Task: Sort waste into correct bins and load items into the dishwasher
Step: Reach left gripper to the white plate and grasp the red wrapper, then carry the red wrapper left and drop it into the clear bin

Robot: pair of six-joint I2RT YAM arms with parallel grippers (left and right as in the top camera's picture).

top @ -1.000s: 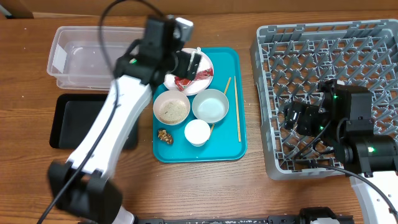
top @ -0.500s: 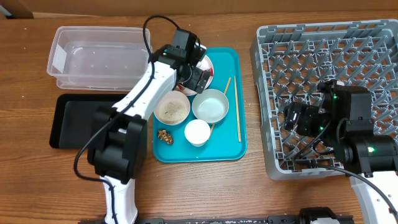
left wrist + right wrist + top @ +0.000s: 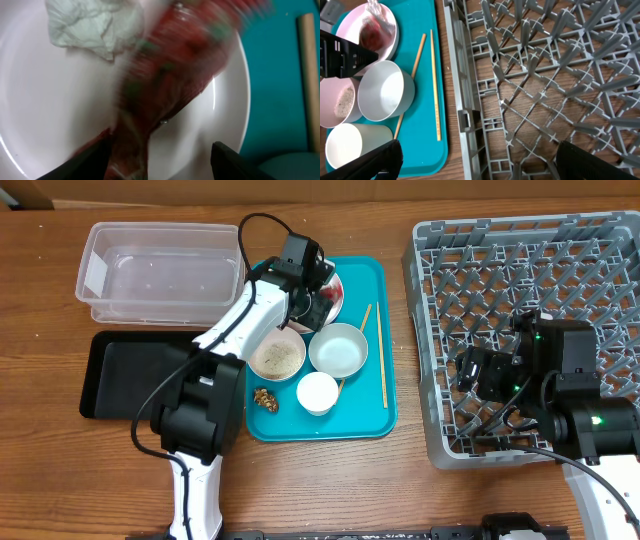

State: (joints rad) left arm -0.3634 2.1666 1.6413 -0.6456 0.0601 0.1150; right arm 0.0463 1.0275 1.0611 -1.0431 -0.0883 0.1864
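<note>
The round white plate (image 3: 336,284) sits at the back of the teal tray, and it also shows in the left wrist view (image 3: 50,100). On it lie the crumpled red wrapper (image 3: 170,75) and the white paper scrap (image 3: 95,25). My left gripper (image 3: 312,302) is down on the plate. In its own view (image 3: 160,167) it is open, with the wrapper between its fingers, close to the left one. A bowl with rice (image 3: 276,356), an empty bowl (image 3: 338,350), the white cup (image 3: 317,392), the brown lump (image 3: 264,397) and the chopsticks (image 3: 383,365) lie on the tray. My right gripper (image 3: 470,370) hangs open and empty over the dish rack (image 3: 530,260).
The clear tub (image 3: 160,270) stands at the back left, with the black tray (image 3: 115,375) in front of it. The teal serving tray (image 3: 370,415) lies between them and the rack. The rack's left wall (image 3: 462,115) runs close beside the tray's right edge.
My left arm has swung in and settled lower over the plate, its fingers now on either side of the red wrapper. The right arm has not moved.
</note>
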